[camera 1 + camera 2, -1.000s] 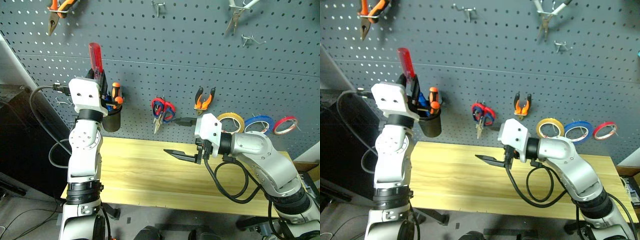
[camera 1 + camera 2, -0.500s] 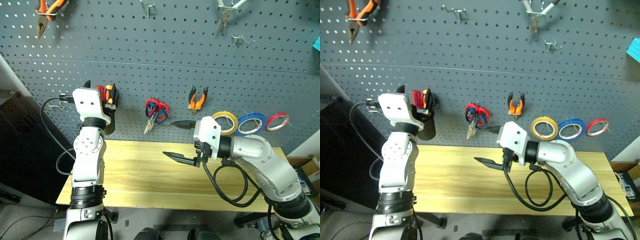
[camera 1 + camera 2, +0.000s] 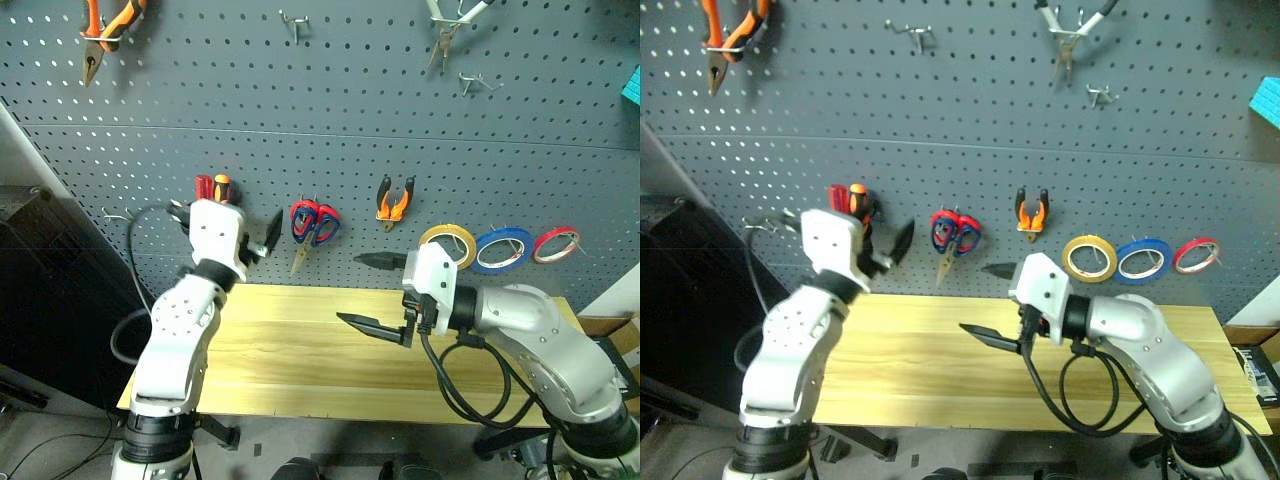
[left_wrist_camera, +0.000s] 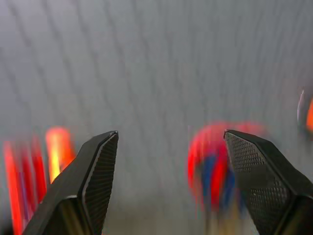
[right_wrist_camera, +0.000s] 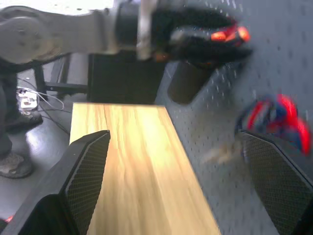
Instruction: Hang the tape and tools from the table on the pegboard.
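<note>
The left claw [image 3: 262,240] hangs in front of the pegboard [image 3: 330,110] in the left-middle of the head view, its two black fingers spread apart with nothing between them. Just above and behind its wrist, the red-handled screwdriver [image 3: 203,187] and an orange-handled one [image 3: 223,186] poke up from a dark holder that the arm mostly hides. To the claw's right, the red-and-blue-handled scissors [image 3: 322,226] hang on the board.

Further right, the small orange-and-black pliers [image 3: 396,202] hang on a hook, then the yellow tape [image 3: 447,245], a blue roll [image 3: 503,248] and a red roll [image 3: 556,243] in a row at the right-middle. Larger orange pliers [image 3: 105,25] hang at the upper left.

The right claw [image 3: 377,295] hovers over the light wooden worktop [image 3: 290,350] at centre frame, fingers wide apart and empty. The worktop carries no tools.
</note>
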Controlling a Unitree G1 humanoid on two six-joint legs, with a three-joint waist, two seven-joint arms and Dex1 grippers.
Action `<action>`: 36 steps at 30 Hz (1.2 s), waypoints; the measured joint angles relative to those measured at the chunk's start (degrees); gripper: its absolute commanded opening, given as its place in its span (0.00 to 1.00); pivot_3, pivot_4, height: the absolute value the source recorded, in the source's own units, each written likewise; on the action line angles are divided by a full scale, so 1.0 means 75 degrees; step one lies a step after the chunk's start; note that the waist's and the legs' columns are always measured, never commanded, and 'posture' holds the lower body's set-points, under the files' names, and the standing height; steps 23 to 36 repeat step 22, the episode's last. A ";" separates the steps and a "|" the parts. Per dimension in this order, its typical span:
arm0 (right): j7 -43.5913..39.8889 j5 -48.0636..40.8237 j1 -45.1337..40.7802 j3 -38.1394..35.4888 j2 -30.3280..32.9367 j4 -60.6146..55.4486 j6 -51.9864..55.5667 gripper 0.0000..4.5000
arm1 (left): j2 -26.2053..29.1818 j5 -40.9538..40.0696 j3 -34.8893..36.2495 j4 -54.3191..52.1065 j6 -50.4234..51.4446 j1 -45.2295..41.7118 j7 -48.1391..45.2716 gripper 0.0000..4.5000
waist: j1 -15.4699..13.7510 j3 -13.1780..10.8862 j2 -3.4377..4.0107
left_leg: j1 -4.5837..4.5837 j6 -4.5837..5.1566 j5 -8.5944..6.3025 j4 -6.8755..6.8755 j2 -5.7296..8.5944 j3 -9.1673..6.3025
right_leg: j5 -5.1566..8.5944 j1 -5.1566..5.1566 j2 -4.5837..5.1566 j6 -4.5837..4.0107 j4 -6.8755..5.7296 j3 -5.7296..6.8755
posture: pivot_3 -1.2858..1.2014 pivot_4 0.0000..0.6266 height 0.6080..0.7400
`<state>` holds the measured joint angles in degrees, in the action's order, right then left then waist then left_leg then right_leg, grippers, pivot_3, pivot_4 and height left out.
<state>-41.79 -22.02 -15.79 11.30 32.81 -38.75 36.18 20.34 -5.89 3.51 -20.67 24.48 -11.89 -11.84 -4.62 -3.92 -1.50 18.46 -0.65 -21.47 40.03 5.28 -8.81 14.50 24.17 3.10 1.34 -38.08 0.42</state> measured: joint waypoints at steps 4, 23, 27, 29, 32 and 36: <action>0.0672 0.0304 0.1104 -0.0171 -0.0203 -0.0021 -0.0130 1.00 | -0.0010 0.0097 0.0008 0.0213 0.0098 0.0482 -0.0033 0.82 | -0.0002 0.0008 0.0001 | -0.0003 -0.0002 0.0001 -0.0001 0.0001 0.0002 | 0.0000 -0.0002 0.0000 0.0000 0.0001 -0.0006 | 0.57 0.07 1.00; 0.3879 0.1869 0.3687 -0.3009 -0.2217 0.4698 -0.5000 1.00 | -0.0031 0.0141 -0.0132 0.2829 -0.1071 0.0686 -0.0891 0.82 | 0.0057 0.0270 0.0140 | -0.0109 -0.0002 0.0001 -0.0029 -0.0010 0.0098 | 0.0001 -0.0052 -0.0035 0.0007 -0.0015 -0.0117 | 0.54 0.02 1.00; 0.3879 0.1869 0.3687 -0.3009 -0.2217 0.4698 -0.5000 1.00 | -0.0031 0.0141 -0.0132 0.2829 -0.1071 0.0686 -0.0891 0.82 | 0.0057 0.0270 0.0140 | -0.0109 -0.0002 0.0001 -0.0029 -0.0010 0.0098 | 0.0001 -0.0052 -0.0035 0.0007 -0.0015 -0.0117 | 0.54 0.02 1.00; 0.3879 0.1869 0.3687 -0.3009 -0.2217 0.4698 -0.5000 1.00 | -0.0031 0.0141 -0.0132 0.2829 -0.1071 0.0686 -0.0891 0.82 | 0.0057 0.0270 0.0140 | -0.0109 -0.0002 0.0001 -0.0029 -0.0010 0.0098 | 0.0001 -0.0052 -0.0035 0.0007 -0.0015 -0.0117 | 0.54 0.02 1.00; 0.3879 0.1869 0.3687 -0.3009 -0.2217 0.4698 -0.5000 1.00 | -0.0031 0.0141 -0.0132 0.2829 -0.1071 0.0686 -0.0891 0.82 | 0.0057 0.0270 0.0140 | -0.0109 -0.0002 0.0001 -0.0029 -0.0010 0.0098 | 0.0001 -0.0052 -0.0035 0.0007 -0.0015 -0.0117 | 0.54 0.02 1.00; 0.3879 0.1869 0.3687 -0.3009 -0.2217 0.4698 -0.5000 1.00 | -0.0031 0.0141 -0.0132 0.2829 -0.1071 0.0686 -0.0891 0.82 | 0.0057 0.0270 0.0140 | -0.0109 -0.0002 0.0001 -0.0029 -0.0010 0.0098 | 0.0001 -0.0052 -0.0035 0.0007 -0.0015 -0.0117 | 0.54 0.02 1.00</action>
